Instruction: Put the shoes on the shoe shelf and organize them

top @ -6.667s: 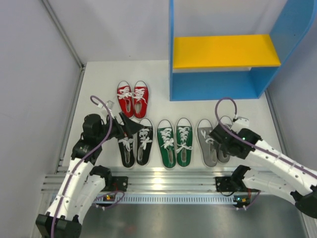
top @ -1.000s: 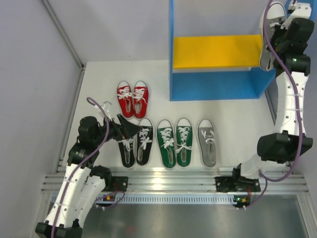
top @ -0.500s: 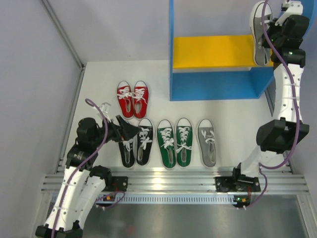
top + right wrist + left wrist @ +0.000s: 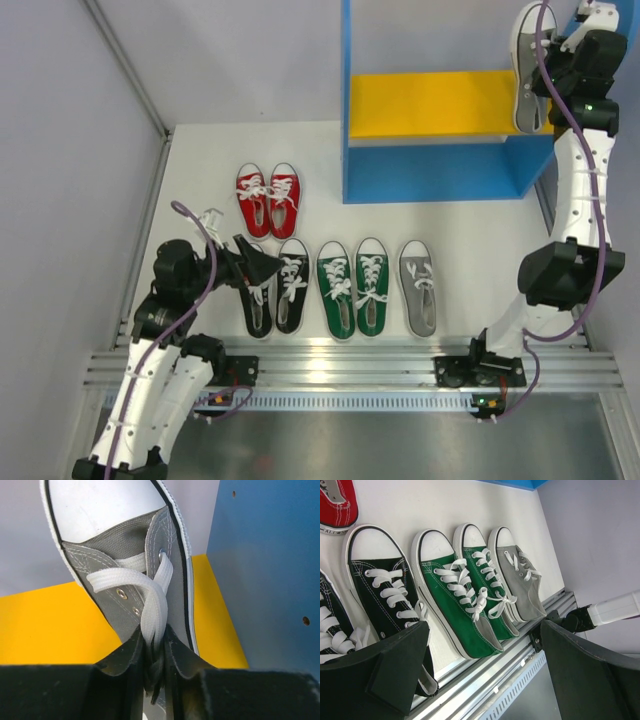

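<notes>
**Grey shoe held at the right end of the yellow board**

The right pincer (image 4: 154, 650) is pinching a grey shoe (image 4: 522, 50) at the laces, just behind the eyelets. Its two dark fingers (image 4: 131, 652) are pressed close on either side of the white lace knot. The right arm is stretched high, up to the shoe shelf (image 4: 440, 178). The shoe is at the right end of the yellow board (image 4: 440, 103), close beside the blue side wall (image 4: 265, 570). In the wrist view its white toe cap points away from the pincer. Whether the sole is touching the board cannot be told.

The left pincer (image 4: 262, 268) is spread wide and holds nothing. It sits low over the black pair (image 4: 293, 285), and its own camera looks between the two fingers along the row of shoes.

The rest of the shoes are on the white worktop (image 4: 200, 170), in front of the shelf and to its left. The front row runs left to right: the black pair, then the green pair (image 4: 353, 287), then the second grey shoe (image 4: 418, 288) alone. All have their toes towards the shelf, and neighbours lie just beside each other. The red pair (image 4: 268, 200) is behind the black pair, nearer the shelf's left wall.
</notes>
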`<state>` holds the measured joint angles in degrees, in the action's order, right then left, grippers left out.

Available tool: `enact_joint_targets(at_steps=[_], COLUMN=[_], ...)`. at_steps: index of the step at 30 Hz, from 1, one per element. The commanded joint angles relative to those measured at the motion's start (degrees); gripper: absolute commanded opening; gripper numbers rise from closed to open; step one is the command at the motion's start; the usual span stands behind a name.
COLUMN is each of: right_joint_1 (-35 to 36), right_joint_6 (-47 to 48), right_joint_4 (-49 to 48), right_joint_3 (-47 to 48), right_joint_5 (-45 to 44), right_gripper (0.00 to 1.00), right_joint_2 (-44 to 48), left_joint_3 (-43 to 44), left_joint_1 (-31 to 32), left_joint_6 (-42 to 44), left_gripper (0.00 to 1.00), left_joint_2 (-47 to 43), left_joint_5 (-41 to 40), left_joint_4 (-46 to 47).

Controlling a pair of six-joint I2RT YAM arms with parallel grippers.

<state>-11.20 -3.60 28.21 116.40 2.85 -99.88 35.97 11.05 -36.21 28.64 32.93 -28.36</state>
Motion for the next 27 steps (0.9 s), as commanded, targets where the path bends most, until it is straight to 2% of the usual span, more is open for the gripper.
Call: enact_joint_targets(at_steps=[1, 3, 8, 12, 22, 25, 27], right_joint_1=[-0.58, -0.66, -0.66, -0.66, -0.66, -0.66, -0.66], right_joint_6=[-1.50, -1.68, -2.64, -2.99, -3.17, -2.91, -2.82], right_joint_4=[-5.44, -5.79, -6.76, -7.64, -9.40, -9.49, -10.62], right_joint_3=[2.34, 2.17, 2.78, 3.04, 1.91, -3.70, -10.82], right_joint_5=[0.22, 0.75, -0.12, -0.56, -0.56, -0.92, -0.75], right_gripper=[0.16, 0.21, 0.41, 0.44, 0.44, 0.44, 0.44], right_joint_2=[0.21, -0.67, -1.90, -1.81, 3.28, 7.32, 11.27], left_joint_3=[1.65, 1.65, 1.74, 2.09, 3.14, 2.97, 2.80], left_joint_1=[0.20, 0.20, 0.29, 0.20, 0.20, 0.20, 0.20], left_joint_6=[0.87, 0.87, 1.05, 0.96, 1.05, 0.61, 0.43], left_gripper=[0.99, 0.99, 0.99, 0.99, 0.99, 0.99, 0.99], left_joint_2=[-1.57, -2.01, -2.28, -2.10, -2.72, -3.50, -3.77], left_joint_5=[-0.23, -0.41, -0.85, -0.94, -1.20, -1.37, -1.64], left_joint_4=[0.15, -0.29, -1.08, -1.00, -2.49, -2.49, -2.49])
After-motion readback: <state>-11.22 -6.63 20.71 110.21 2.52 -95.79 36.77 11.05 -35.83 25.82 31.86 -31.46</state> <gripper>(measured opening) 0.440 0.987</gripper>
